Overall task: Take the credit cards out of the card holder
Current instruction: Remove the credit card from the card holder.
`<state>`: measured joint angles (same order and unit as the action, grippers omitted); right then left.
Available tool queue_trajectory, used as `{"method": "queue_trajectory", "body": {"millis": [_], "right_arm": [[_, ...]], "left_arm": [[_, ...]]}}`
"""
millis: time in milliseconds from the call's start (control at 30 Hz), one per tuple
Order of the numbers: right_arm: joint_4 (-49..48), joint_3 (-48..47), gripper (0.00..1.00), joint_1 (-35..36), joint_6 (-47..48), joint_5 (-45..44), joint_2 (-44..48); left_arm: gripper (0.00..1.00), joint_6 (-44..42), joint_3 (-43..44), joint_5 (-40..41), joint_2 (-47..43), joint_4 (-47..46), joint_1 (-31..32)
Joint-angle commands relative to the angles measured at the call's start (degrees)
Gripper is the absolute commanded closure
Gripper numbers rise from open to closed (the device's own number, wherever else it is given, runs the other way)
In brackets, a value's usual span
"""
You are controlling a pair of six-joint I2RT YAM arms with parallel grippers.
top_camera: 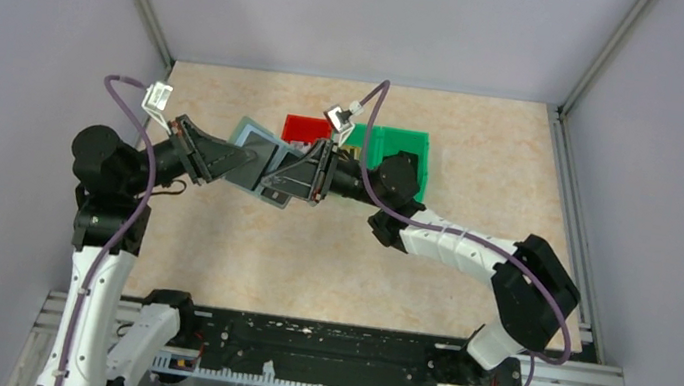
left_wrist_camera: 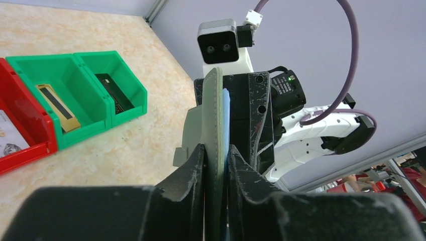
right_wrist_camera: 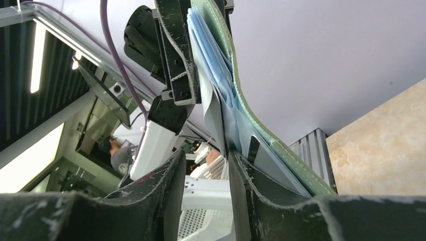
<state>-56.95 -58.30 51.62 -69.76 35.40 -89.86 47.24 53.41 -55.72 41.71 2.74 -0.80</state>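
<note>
From where I stand, the flat grey-green folding card holder (top_camera: 257,156) hangs opened in the air above the beige speckled table (top_camera: 328,262). It is held up between the two arms, just in front of the red plastic bin (top_camera: 305,128) and the green plastic bin (top_camera: 404,151).

The left gripper (left_wrist_camera: 216,150) has it by one edge. Its black fingers (left_wrist_camera: 188,175) are pressed onto the holder from both sides, and the cover stands up between them.

The right gripper (right_wrist_camera: 206,155) meets the holder from the opposite side. Its fingers (right_wrist_camera: 166,191) stand partly apart, with a clear gap that the room shows through. One finger lies against the holder's inside, where the pale blue pockets (right_wrist_camera: 211,60) fan out, and a thin grey flap (right_wrist_camera: 216,125) comes down to its inner face. The other finger touches nothing that I can make out, and nothing is pinched between the two.

In the green bin, a tan card with a dark stripe (left_wrist_camera: 58,108) leans in one compartment and a dark card (left_wrist_camera: 113,93) lies in the next. A pale printed card (left_wrist_camera: 7,135) lies in the red bin. I cannot tell whether any card sits in the pockets.
</note>
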Motion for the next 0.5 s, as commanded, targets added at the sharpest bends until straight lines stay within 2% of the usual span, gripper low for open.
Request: {"method": "queue_trajectory", "body": {"millis": [0, 67, 167, 300, 367, 467], "right_arm": [[-3.9, -4.4, 0.64, 0.5, -0.3, -4.6, -0.5], [-4.4, -4.2, 0.65, 0.5, -0.8, -4.6, -0.6], [-4.7, -4.2, 0.66, 0.5, -1.2, -4.5, -0.9], [-4.1, -3.7, 0.67, 0.5, -1.1, -4.7, -0.8], [-4.0, -3.3, 0.68, 0.5, -1.2, -4.9, -0.7], [-4.1, -2.9, 0.68, 0.5, -1.1, -5.1, -0.4]], "left_arm": [[0.75, -0.7, -1.3, -4.2, -0.6, 3.7, 1.2], [0.72, -1.2, -1.3, -3.9, -0.4, 4.2, 1.2], [0.61, -1.6, -0.5, -4.4, 0.0, 4.5, 1.2], [0.54, -1.5, 2.8, -7.5, 2.3, 5.9, 1.2], [0.54, -1.6, 3.9, -9.5, 3.6, 6.0, 1.2], [0.59, -1.4, 4.5, -11.2, 5.0, 6.0, 1.2]]}}
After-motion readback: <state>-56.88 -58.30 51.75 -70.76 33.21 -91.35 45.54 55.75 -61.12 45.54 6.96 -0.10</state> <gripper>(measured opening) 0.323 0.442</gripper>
